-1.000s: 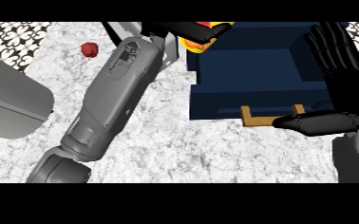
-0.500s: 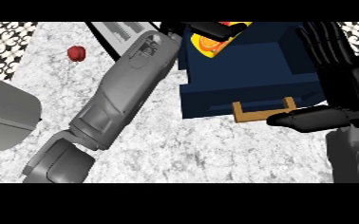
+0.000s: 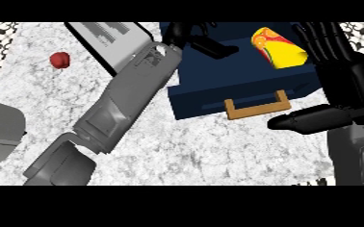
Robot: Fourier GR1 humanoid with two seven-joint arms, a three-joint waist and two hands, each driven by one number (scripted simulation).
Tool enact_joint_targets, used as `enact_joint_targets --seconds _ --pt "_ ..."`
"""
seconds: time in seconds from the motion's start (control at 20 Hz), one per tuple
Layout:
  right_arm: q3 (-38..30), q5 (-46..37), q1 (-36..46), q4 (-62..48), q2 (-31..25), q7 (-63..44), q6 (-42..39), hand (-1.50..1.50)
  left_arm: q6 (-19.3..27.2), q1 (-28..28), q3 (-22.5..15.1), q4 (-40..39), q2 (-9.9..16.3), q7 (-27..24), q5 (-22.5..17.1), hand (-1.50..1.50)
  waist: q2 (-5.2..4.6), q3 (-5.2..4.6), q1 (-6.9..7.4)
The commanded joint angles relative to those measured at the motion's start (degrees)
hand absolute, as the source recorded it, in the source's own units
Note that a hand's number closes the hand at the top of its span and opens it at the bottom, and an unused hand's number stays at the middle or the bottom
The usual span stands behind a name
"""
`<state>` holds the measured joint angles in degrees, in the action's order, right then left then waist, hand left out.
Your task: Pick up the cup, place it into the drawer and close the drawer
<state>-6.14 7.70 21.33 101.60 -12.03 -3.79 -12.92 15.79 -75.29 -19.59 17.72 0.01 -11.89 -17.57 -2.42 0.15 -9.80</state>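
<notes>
A: What is carried by the white-and-grey marbled counter top (image 3: 213, 158), largest thing first?

B: A dark navy blue open drawer (image 3: 213, 94) is seen toward the counter's far right; a tan wooden bracket handle (image 3: 257, 105) is fixed to its near front face.

A: And the arms?

B: The grey left forearm (image 3: 124, 106) is laid slantwise from the near left corner up to the drawer's far left corner. The black left hand (image 3: 195, 37) is held over that corner, fingers relaxed and spread toward the drawer's inside, with nothing gripped. The black right hand (image 3: 328, 65) is shown along the drawer's right side, fingers straight and pointed to the far edge, thumb stretched out leftward just off the drawer's near right corner. Nothing is held by it either.

A: Where is the cup?

B: The yellow cup with an orange-and-red pattern (image 3: 277, 47) is lying tilted inside the drawer, at its far right part, just beside the right hand's fingers; whether it is touched by them cannot be told.

A: Anything else?

B: A flat white-and-grey panel with a black border (image 3: 117, 41) is seen at the far edge, left of the drawer. A small dark red round object (image 3: 60, 59) is lying near the far left corner, well apart from the drawer. Part of a grey rounded thing (image 3: 10, 127) is cut off at the left edge.
</notes>
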Motion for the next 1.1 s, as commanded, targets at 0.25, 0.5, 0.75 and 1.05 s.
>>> enact_joint_targets --seconds 0.25,0.5,0.75,1.05 --pt "4.3 7.2 0.7 0.5 0.9 -0.4 -8.0 -1.5 0.3 3.9 1.1 3.2 0.0 -6.9 -8.7 -1.5 -0.55 -0.11 -2.27" --pt "9.9 12.5 2.1 -0.1 0.4 -3.0 -15.9 1.5 -1.9 2.8 2.5 7.7 0.0 -10.9 -14.7 -1.5 0.22 -0.17 -0.62" --pt "14.6 8.2 0.2 -0.4 -8.1 -6.8 -24.7 1.5 0.8 2.9 3.7 6.8 0.0 -14.6 -18.2 -1.5 0.65 -0.18 1.2" --pt "18.2 -7.3 -1.8 1.3 -11.6 -6.7 -22.9 -1.5 3.5 2.7 3.2 5.3 0.0 -15.4 -20.9 -1.5 1.36 -0.09 4.33"
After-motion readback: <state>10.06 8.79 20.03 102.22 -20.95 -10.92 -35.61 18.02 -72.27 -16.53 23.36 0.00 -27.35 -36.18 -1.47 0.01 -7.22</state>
